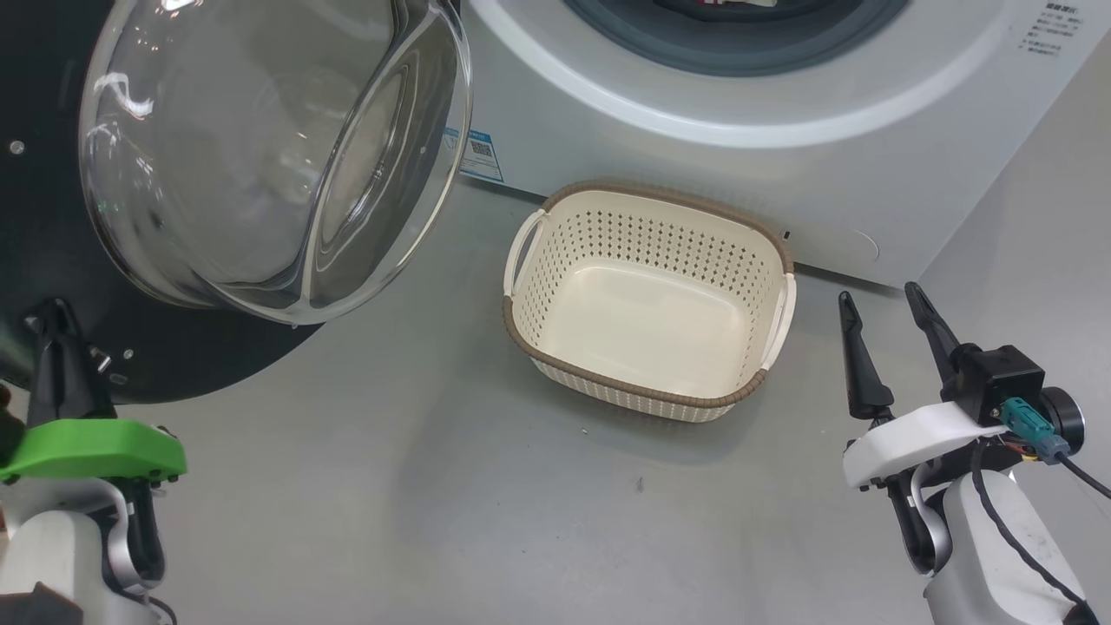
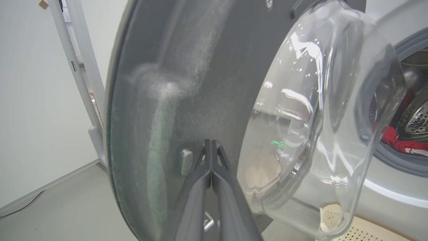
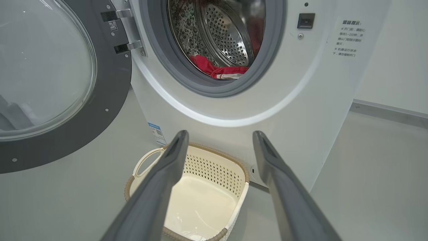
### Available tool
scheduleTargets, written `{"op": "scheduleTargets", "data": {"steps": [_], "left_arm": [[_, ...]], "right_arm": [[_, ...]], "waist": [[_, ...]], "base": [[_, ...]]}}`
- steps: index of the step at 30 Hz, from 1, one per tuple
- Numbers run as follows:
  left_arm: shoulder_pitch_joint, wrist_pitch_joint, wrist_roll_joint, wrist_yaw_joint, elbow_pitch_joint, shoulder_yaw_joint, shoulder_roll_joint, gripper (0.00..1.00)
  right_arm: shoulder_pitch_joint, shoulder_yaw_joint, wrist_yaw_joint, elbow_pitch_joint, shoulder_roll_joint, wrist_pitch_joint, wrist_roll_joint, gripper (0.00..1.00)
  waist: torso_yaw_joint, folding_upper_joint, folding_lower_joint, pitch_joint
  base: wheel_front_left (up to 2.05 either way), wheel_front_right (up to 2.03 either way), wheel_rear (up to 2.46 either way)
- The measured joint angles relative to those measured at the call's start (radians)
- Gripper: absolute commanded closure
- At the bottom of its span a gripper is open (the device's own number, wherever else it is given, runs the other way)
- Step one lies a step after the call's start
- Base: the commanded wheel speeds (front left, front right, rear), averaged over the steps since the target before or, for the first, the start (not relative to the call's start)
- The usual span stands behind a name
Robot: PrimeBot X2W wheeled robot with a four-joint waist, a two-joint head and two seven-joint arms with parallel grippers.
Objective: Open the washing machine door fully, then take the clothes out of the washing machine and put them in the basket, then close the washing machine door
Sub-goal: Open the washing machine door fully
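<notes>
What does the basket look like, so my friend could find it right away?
Find the big white washing machine. On the grey floor right in front of it, beside the open black door, sits the basket. It is small and cream, full of little holes, with a brown woven-look rim and two side handles, and nothing inside.

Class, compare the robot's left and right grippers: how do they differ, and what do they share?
The left gripper is shut, fingers pressed together; the right gripper is open. The left gripper's tips are at the washing machine door; the right gripper hangs beside the basket. Both have long dark fingers and hold nothing.
</notes>
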Motion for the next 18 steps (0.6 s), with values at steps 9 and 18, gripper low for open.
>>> {"op": "scheduleTargets", "data": {"steps": [9, 18], "left_arm": [[0.026, 0.0, 0.043, -0.018, -0.032, -0.027, -0.029, 1.0], [0.082, 0.0, 0.06, -0.037, -0.081, -0.06, -0.054, 0.91]], "right_arm": [[0.0, 0.004, 0.001, 0.0, 0.002, 0.0, 0.0, 0.0], [0.001, 0.01, 0.005, -0.004, 0.006, 0.0, 0.0, 0.0]], "waist": [[-0.002, 0.0, 0.0, -0.022], [-0.016, 0.0, 0.0, -0.064]], "base": [[0.0, 0.0, 0.0], [0.0, 0.0, 0.0]]}}
